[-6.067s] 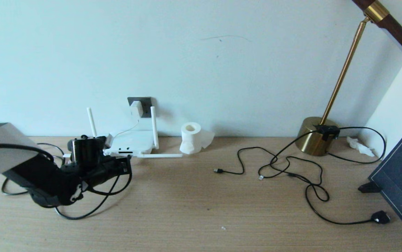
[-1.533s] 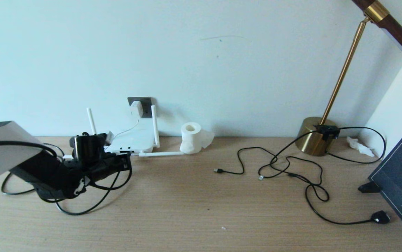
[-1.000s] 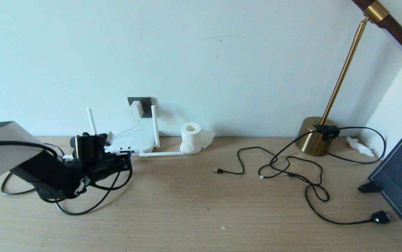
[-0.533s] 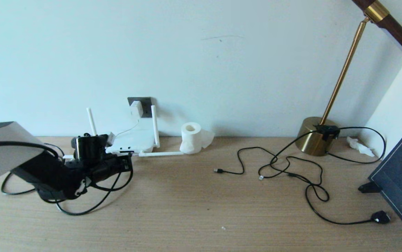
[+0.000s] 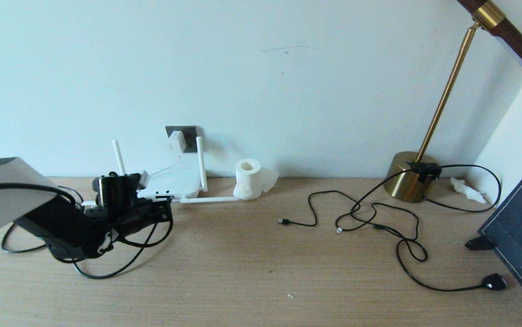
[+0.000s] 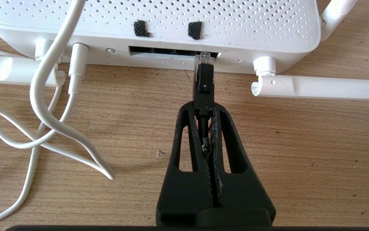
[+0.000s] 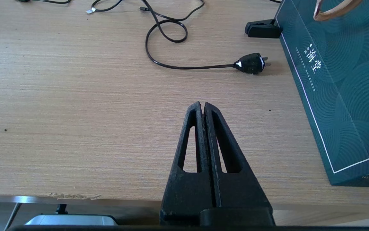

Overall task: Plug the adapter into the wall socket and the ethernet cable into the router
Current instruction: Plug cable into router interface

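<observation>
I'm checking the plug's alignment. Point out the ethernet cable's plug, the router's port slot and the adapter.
ethernet cable [image 6: 204,80]: left wrist view, black boot behind the clear tip.
router [image 6: 165,51]: left wrist view, dark port slot.
adapter [image 5: 176,140]: head view, white block's front face.

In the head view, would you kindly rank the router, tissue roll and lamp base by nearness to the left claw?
1. Router, just beyond the left claw.
2. Tissue roll, farther right by the wall.
3. Lamp base, far right.
</observation>
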You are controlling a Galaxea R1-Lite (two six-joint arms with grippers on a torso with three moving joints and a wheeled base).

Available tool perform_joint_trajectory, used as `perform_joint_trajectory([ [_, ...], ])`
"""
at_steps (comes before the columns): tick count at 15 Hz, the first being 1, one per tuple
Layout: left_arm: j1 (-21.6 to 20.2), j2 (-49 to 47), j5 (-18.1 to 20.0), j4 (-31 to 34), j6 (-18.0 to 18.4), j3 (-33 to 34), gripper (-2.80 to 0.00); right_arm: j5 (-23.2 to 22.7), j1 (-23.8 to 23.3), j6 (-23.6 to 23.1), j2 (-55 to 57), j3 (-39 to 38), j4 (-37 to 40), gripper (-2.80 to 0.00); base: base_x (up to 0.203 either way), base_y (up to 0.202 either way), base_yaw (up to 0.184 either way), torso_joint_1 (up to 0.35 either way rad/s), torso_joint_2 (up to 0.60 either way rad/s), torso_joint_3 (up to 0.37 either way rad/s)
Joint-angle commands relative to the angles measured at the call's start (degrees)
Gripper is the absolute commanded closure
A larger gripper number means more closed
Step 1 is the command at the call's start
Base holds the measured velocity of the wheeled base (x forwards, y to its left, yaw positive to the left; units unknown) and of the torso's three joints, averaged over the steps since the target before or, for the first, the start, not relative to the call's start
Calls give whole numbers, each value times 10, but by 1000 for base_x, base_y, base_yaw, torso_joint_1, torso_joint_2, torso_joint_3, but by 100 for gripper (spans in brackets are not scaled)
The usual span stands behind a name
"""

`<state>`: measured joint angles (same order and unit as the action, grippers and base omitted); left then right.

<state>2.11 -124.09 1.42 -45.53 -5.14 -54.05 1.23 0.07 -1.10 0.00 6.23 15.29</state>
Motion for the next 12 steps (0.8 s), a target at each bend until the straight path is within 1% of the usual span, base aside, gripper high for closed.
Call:
perform_joint_trajectory([
  [1,0,-1,0,-3,0,-1,0,0,0,0,1,0,1,0,0,0,0,0,0,0],
  [12,0,0,0,-3,0,-3,0,0,0,0,1,0,1,0,0,0,0,0,0,0],
])
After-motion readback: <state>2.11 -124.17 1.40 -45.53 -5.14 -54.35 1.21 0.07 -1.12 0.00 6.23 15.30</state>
